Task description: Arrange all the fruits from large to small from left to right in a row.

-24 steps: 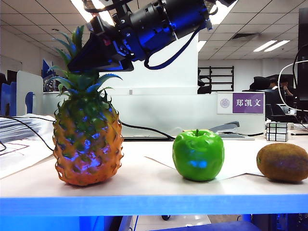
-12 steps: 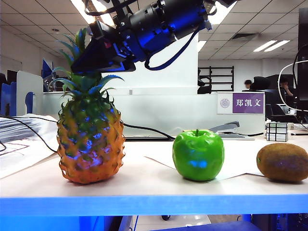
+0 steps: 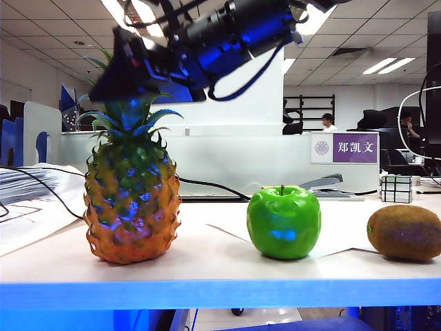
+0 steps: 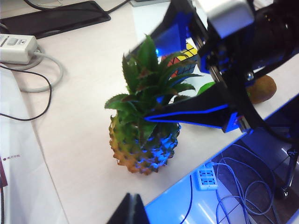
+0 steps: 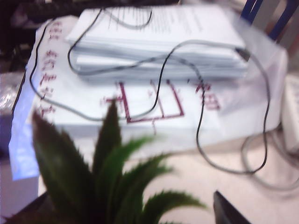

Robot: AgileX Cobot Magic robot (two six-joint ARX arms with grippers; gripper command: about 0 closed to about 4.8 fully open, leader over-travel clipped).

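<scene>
The fruits stand in a row near the table's front edge: a tall pineapple (image 3: pixel 132 200) on the left, a green apple (image 3: pixel 284 222) in the middle, a brown kiwi (image 3: pixel 405 232) on the right. My right gripper (image 3: pixel 134 83) reaches across from above and is open, with a finger on either side of the pineapple's green crown (image 5: pixel 107 186). Both right fingers show beside the pineapple (image 4: pixel 140 149) in the left wrist view. My left gripper (image 4: pixel 132 210) is shut on nothing and hangs above the front edge, short of the pineapple.
A Rubik's cube (image 3: pixel 396 187) and a stapler (image 3: pixel 324 185) sit at the back right. Stacked papers (image 5: pixel 163 37) with cables across them lie left of the pineapple. A power strip (image 4: pixel 16 46) rests farther back. The table's blue front edge (image 3: pixel 220 293) runs close to the fruits.
My right gripper has opened and let go of the crown, and its tips have tipped upward. The pineapple shifted slightly right and now stands upright. Apple and kiwi have not moved.
</scene>
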